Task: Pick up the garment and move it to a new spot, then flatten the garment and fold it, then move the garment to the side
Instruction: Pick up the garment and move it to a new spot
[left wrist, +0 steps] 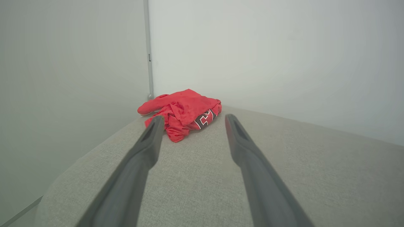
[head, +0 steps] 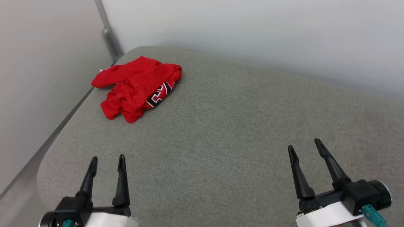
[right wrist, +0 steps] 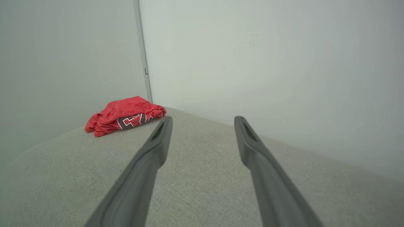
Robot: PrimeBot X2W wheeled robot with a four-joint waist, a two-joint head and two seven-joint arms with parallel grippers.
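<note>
Risk at the grey padded surface (head: 240,132): rounded far-left corner close to the wall (head: 252,31), so easy to nudge cloth over the edge and into the gap with a clumsy reach.

Risk with the garment (head: 139,88): crumpled in a heap at that far-left corner, print half buried, thin layers bunched. Likely to pinch only one fold and drag the rest, or to lift a tangled lump that is hard to flatten.

Risk with the left gripper (head: 107,159) and right gripper (head: 304,144): both with fingers (head: 121,179) spread apart, holding nothing, well short of the heap, the right farther off. Long reach across, with possible crossing of arms.

Counted: one padded surface, one garment, two grippers, four fingers.
</note>
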